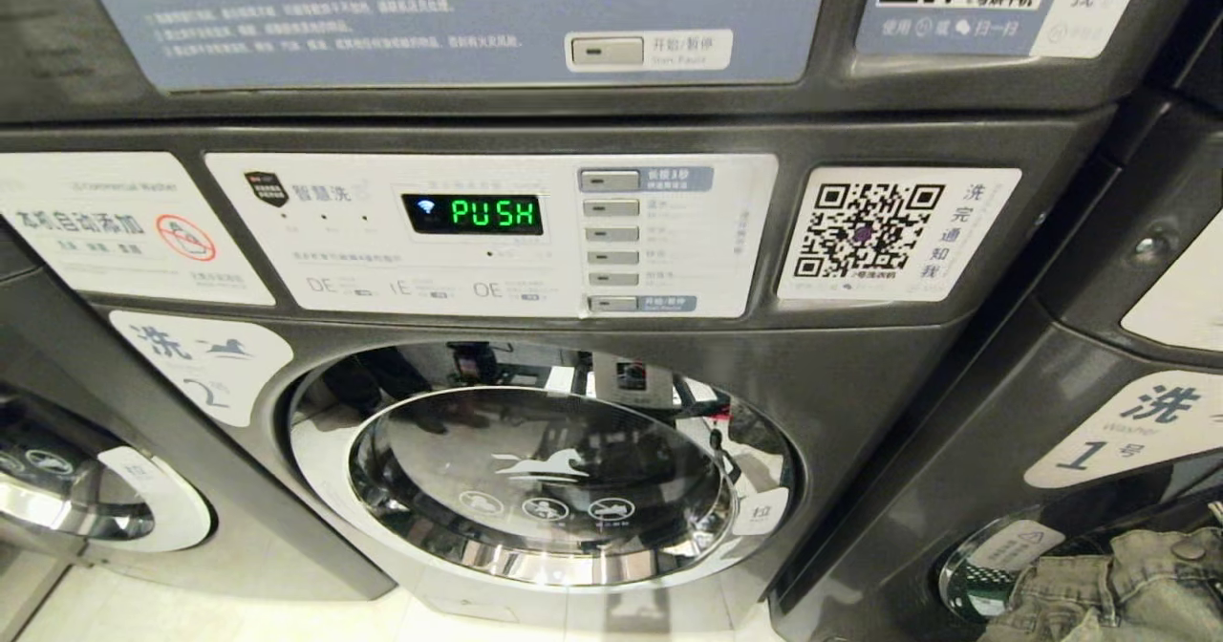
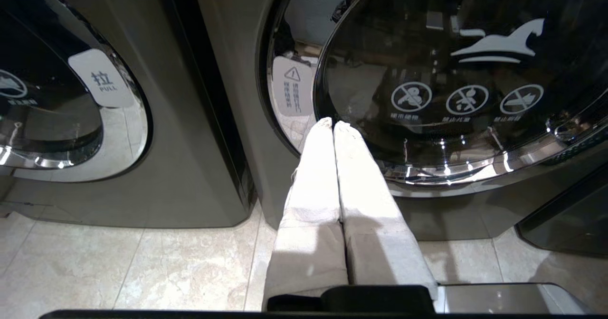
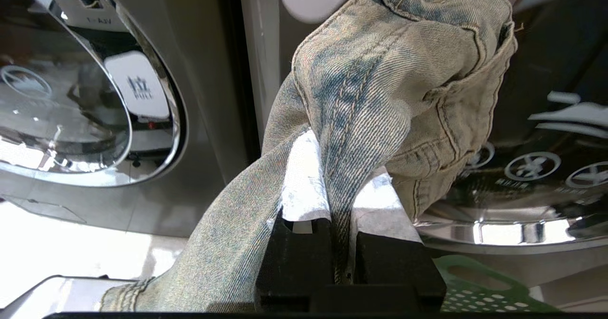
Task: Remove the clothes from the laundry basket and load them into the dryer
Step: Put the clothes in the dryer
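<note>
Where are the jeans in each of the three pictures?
Head view: the jeans peek in at the bottom right corner, before the machine marked 1.
Left wrist view: not in it; only the shut, empty left gripper.
Right wrist view: they fill the middle, draped over the right gripper, which is shut on them.
Shared landmark: the round glass door with three crossed-out circle signs, also in the left wrist view.

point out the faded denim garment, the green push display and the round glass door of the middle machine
faded blue denim garment [image 3: 380, 86], right wrist view, on the bunched fold
green PUSH display [image 1: 473, 213], head view, on the lit letters
round chrome-rimmed glass door [image 1: 540, 475], head view, on the glass centre
</note>
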{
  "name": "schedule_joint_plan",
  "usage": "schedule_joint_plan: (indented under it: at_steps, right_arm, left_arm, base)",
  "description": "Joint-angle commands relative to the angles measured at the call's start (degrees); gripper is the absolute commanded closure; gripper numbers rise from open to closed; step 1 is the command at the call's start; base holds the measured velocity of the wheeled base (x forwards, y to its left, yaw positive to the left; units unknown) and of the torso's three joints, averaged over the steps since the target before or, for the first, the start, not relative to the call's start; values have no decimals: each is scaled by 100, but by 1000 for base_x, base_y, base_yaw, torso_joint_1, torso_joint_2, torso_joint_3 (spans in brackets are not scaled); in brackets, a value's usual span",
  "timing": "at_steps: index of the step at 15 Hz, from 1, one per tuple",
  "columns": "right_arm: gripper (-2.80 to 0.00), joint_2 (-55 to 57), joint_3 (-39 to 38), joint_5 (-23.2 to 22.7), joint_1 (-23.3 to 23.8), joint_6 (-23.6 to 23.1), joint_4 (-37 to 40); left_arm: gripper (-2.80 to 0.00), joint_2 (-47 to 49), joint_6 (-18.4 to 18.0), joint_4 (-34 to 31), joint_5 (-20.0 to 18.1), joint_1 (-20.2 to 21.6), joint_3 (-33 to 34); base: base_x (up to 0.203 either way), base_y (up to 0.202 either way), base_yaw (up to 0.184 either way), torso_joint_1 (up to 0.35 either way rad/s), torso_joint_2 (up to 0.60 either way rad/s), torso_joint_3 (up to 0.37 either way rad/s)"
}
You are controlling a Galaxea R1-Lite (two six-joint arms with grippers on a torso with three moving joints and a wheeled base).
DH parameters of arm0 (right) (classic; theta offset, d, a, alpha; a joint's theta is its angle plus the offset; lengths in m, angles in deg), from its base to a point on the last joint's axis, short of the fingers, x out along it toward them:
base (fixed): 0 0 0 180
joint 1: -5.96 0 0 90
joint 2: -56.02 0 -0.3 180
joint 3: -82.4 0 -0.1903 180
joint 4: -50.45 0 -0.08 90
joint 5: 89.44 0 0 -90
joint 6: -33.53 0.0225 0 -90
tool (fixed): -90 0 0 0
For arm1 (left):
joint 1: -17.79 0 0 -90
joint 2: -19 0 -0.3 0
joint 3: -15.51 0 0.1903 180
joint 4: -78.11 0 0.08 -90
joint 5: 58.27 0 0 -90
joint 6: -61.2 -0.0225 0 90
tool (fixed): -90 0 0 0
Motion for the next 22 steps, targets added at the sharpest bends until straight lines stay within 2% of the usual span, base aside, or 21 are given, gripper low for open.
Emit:
schedule_joint_plan:
  at_steps: [1,22]
  right_arm:
    - [0,7,0,0,0,3,4]
    - [0,7,0,0,0,3,-5]
  left_arm:
    - [0,-1,-1,3,1,0,2]
    - [0,-1,8,3,1,0,2]
  base:
    - [0,0,0,225,-478,-261]
    - [0,0,0,255,-534,-281]
